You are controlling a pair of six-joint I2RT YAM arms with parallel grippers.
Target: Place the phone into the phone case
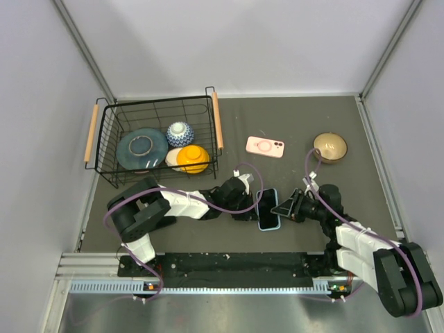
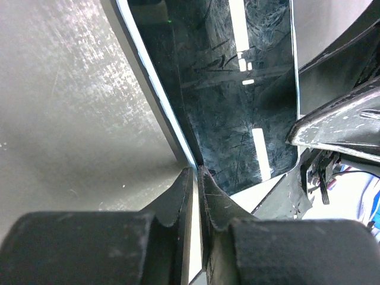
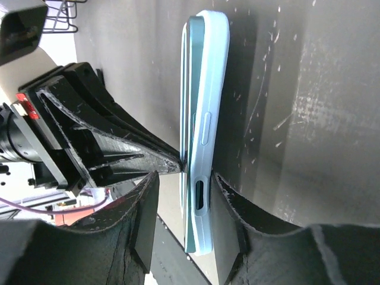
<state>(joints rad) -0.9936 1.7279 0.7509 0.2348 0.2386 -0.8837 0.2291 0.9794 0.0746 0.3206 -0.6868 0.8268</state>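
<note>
"Near the front edge of the table (image 1: 305, 118), between the two arms — what lies there?"

"The phone (image 1: 268, 207), glossy black screen up, seated in a light blue shell (image 3: 214, 89). From the right wrist a thin teal edge shows along the shell's inner side, and an oval port opening shows in the shell."

"How does the left gripper (image 2: 196, 171) stand?"

"Its fingers are drawn almost together, only a bright slit between them, and their tips meet the shell's rim at the phone's left side. Whether they nip the rim or merely press against it, I cannot tell."

"And the right gripper (image 3: 185, 178)?"

"Spread, with the phone's right side between its fingers. The finger on the table side sits right against the shell's back; the one on the screen side stands a little off the glass — a gap shows there. The left gripper's pointed tip touches the phone's screen-side edge just beside that finger."

"Where is the phone case (image 1: 265, 146)?"

"Around the phone, between the two grippers: it is the light blue shell. Another phone lies flat farther back on the table, pink back up, white ring mark showing, the camera at its right end."

"What else?"

"A wire basket (image 1: 109, 142) at the back left with a blue-grey dish (image 1: 142, 147) in it, and a gold bowl (image 1: 330, 146) to the right of the pink phone."
</note>
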